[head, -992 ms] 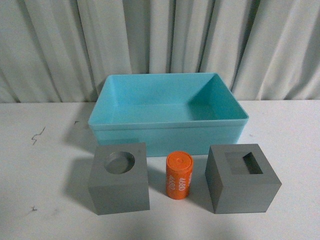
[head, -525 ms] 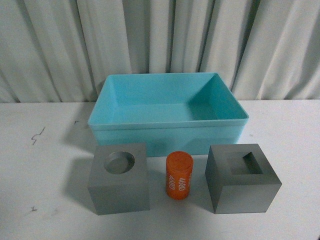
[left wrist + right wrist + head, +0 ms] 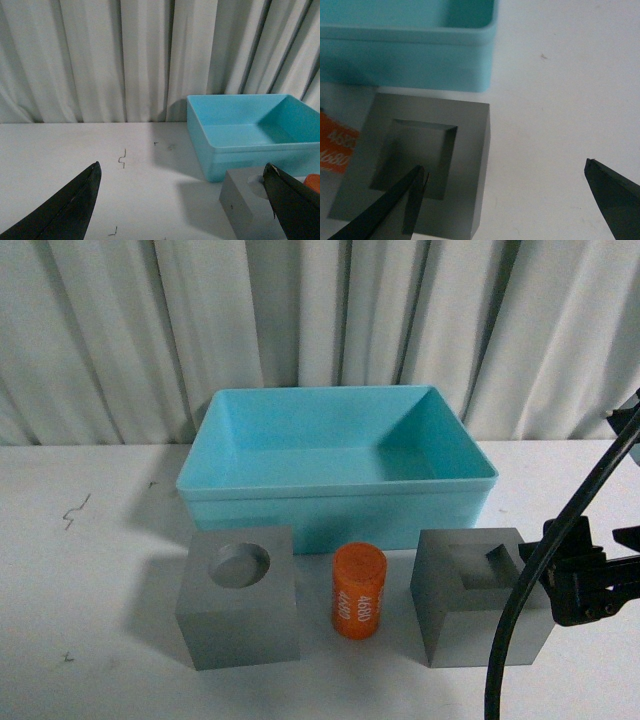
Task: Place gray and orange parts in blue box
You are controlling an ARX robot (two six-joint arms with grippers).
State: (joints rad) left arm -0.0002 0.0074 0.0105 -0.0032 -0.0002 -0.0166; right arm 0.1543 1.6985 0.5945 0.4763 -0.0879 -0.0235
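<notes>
A pleated pale curtain (image 3: 100, 340) hangs behind the blue box (image 3: 335, 508), and the white counter (image 3: 90, 570) spreads out around it, with a few small dark scuffs off the box's left end. The box sits at the back of the counter with its open top up.

All three parts stand on the counter outside the box, in a row along its near wall, close to it but not touching. The gray cube with the round recess (image 3: 240, 615) is before the box's left half. The gray cube with the rectangular recess (image 3: 465, 625) is before its right half. A black cable and the dark right arm (image 3: 575, 585) cross this cube's right side in the front view and hide that edge.

The orange cylinder (image 3: 358, 595) stands upright before the box's middle, between the cubes. Its "4680" print is legible. Both wrist views cut it down to a sliver.

The right claw (image 3: 505, 167) is spread wide and grips nothing. One finger hangs over the rectangular recess, the other over bare counter beyond the cube; whether it touches the cube I cannot tell. The left claw (image 3: 181, 166) is also spread wide and grips nothing, looking at the box's left end; only its two dark fingers show.
</notes>
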